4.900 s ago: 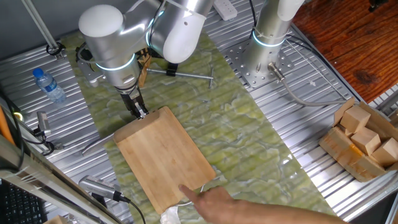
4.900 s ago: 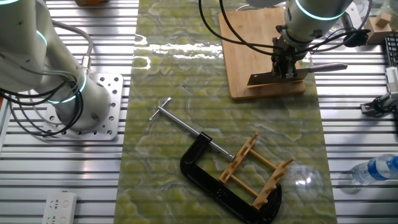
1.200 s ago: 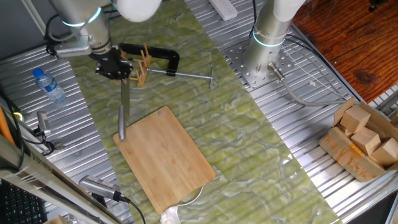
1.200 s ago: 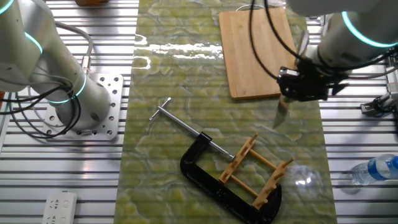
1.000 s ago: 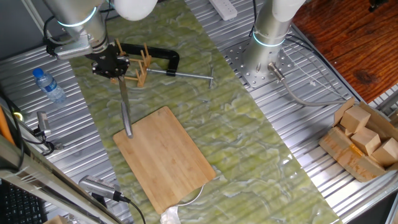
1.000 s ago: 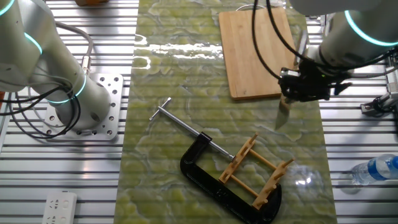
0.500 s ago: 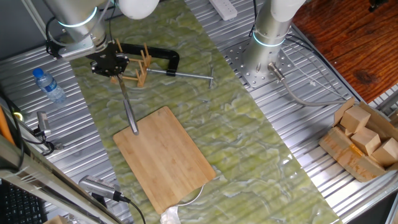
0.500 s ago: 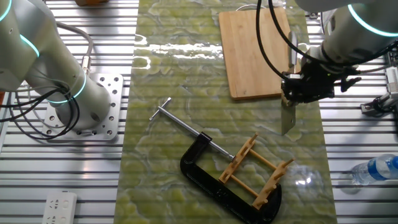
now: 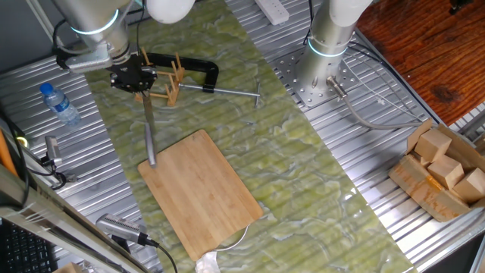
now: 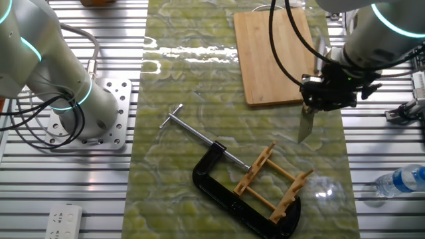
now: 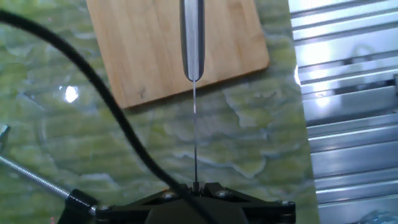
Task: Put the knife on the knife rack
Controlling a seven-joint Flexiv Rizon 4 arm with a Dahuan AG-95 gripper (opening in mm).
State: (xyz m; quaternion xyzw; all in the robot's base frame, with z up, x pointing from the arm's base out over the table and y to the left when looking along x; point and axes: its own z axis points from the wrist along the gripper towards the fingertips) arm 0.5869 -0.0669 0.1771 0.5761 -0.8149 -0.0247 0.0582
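The gripper [image 10: 317,97] is clenching the knife [image 10: 306,124] by its blade and carrying it in the air above the green mat [image 10: 199,99], just past the near short edge of the bamboo cutting board [image 10: 269,50]. In the other fixed view the blade is staying about level with its tip pointing toward the knife rack, while the slim silver handle is reaching out toward the board. The hand view is looking along the blade's thin edge, so the blade is appearing only as a fine line running to the handle [image 11: 192,37], which is overlapping the board in that picture. Holding the blade edge-on in this way is, by judgement, preparing it to slide between upright pegs rather than lie flat.

The knife rack [image 10: 275,182] is standing near the mat's edge opposite the board, held inside the jaw of a black C-clamp [image 10: 226,192] whose long screw bar is reaching toward the middle of the mat; the clamp is presumably keeping the light rack from shifting as the blade enters. In one fixed view the gripper [image 9: 133,78] is hovering just beside the rack [image 9: 167,80], and the knife is not yet seated. The transport step is nearing its end; alignment over a slot is coming next.
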